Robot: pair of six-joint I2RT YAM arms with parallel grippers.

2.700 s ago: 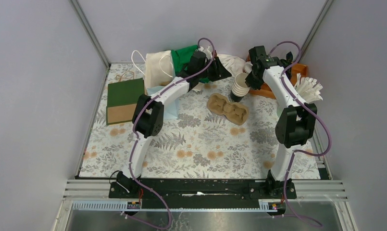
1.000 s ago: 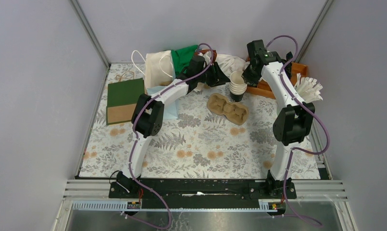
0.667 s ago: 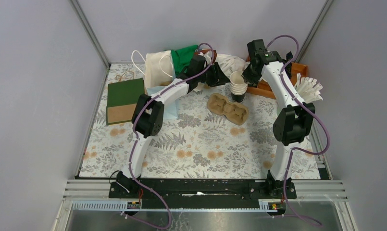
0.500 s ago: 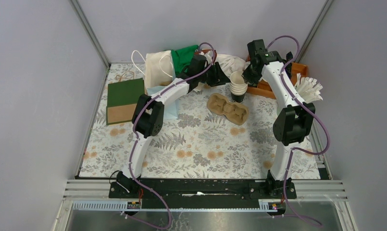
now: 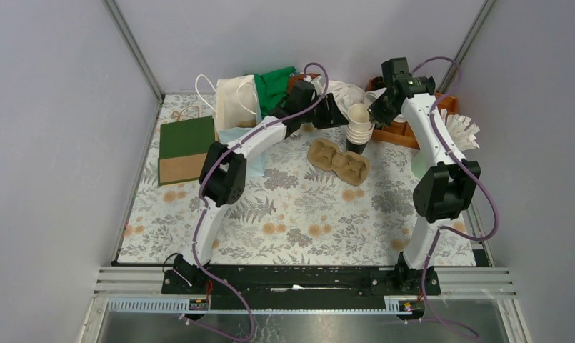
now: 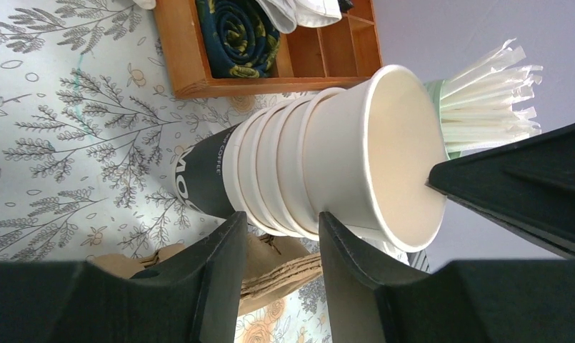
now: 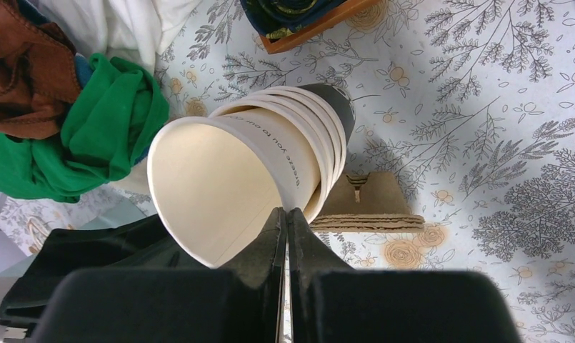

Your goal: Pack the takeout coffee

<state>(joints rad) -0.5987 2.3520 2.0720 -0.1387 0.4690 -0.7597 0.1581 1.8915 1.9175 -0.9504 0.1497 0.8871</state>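
Left claw point(image 6: 281, 221) stands half spread at the side of the stack of cups point(image 6: 270, 164), its two fingers apart along the stack's height and gripping nothing that I can see; whether they touch the paper I cannot tell. The right claw point(image 7: 284, 212) is closed tight at the rim of the top cup point(image 6: 384, 150), which sits tilted and loose on the stack. The stack stands on the table point(image 5: 298, 214) just beyond the pulp tray point(image 5: 338, 161), near the wooden box point(image 6: 198, 43) and the straws point(image 6: 484, 100).

No lidded coffee cup shows clearly in any view, so I cannot place it. Judging from these paper cups, it should be light with thin walls that dent easily, and a press-on lid that may pop. I would hold it gently around the body below the lid and keep it upright.
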